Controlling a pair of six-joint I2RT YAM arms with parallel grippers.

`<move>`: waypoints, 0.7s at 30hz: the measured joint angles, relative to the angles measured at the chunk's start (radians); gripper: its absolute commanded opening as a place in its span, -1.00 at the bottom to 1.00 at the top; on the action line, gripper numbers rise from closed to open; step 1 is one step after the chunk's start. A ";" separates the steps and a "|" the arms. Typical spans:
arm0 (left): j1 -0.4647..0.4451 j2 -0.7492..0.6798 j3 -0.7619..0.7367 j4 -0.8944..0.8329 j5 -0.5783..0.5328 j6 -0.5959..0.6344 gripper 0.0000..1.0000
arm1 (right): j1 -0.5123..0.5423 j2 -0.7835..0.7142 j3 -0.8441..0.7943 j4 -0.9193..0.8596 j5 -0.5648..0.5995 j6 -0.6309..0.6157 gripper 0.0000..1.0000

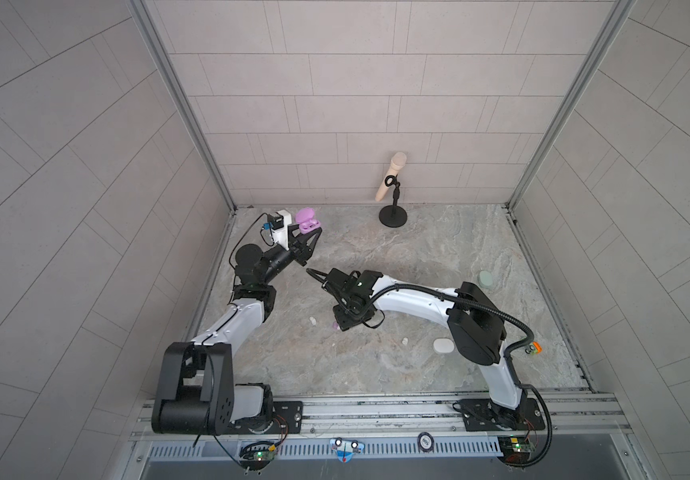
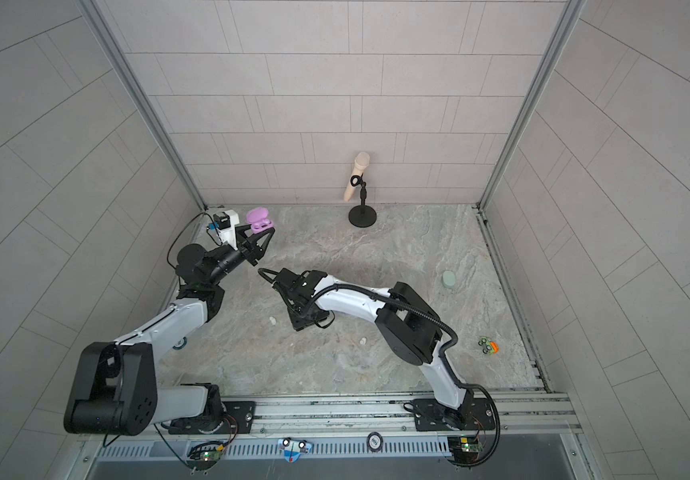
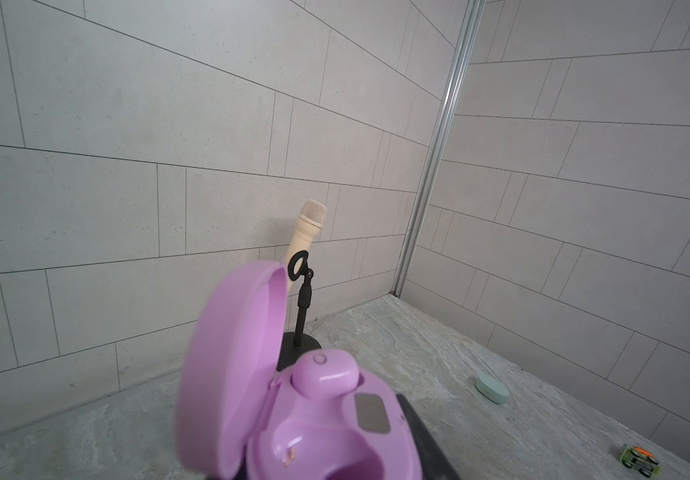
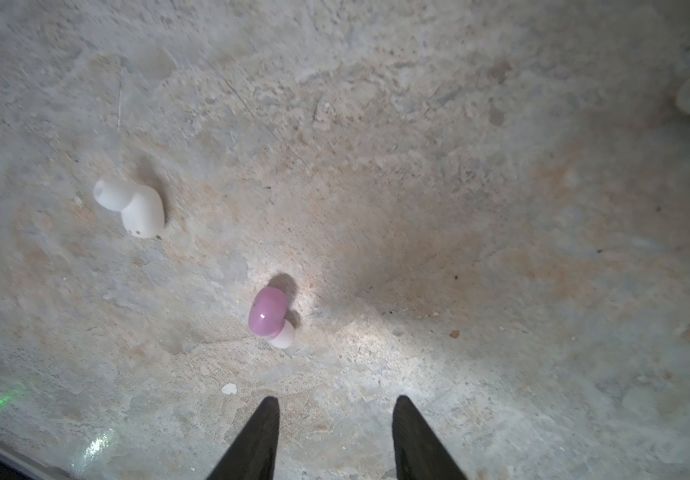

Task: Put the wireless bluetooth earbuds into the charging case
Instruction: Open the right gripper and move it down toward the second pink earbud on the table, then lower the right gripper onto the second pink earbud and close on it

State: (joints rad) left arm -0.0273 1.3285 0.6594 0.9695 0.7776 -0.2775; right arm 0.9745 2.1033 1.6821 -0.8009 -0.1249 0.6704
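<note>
Above the counter, my left pincer clamps the lilac charging case, lid open, so the empty socket beside its seated lilac bud is reachable. My right pincer hangs empty, fingers apart, just short of the loose lilac earbud lying on the counter, set to straddle it; a white earbud lies well apart.

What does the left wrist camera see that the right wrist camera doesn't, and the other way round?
Only the left wrist view: the open lilac charging case with one lilac bud seated, a microphone and a toy car. Only the right wrist view: a loose lilac earbud, a white earbud and the right end effector, open. Both: the marbled tabletop.
</note>
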 measured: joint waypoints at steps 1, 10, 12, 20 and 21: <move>0.005 0.002 0.005 0.005 0.003 -0.003 -0.58 | 0.001 0.008 0.013 -0.008 0.000 0.000 -0.06; 0.065 0.029 0.013 0.031 0.015 -0.028 -0.58 | 0.008 0.070 0.112 -0.044 -0.005 -0.012 -0.06; 0.072 0.030 0.013 0.031 0.016 -0.030 -0.58 | 0.008 0.091 0.139 -0.052 -0.007 -0.016 -0.06; 0.086 0.030 0.013 0.047 0.020 -0.043 -0.58 | 0.011 0.167 0.216 -0.090 -0.022 -0.038 -0.11; 0.086 0.030 0.013 0.051 0.021 -0.045 -0.58 | 0.012 0.173 0.223 -0.093 -0.024 -0.040 -0.12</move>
State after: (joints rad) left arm 0.0589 1.3586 0.6720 1.0210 0.7982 -0.3225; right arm 0.9867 2.2765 1.9053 -0.8944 -0.1486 0.6300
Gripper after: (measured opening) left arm 0.441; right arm 0.445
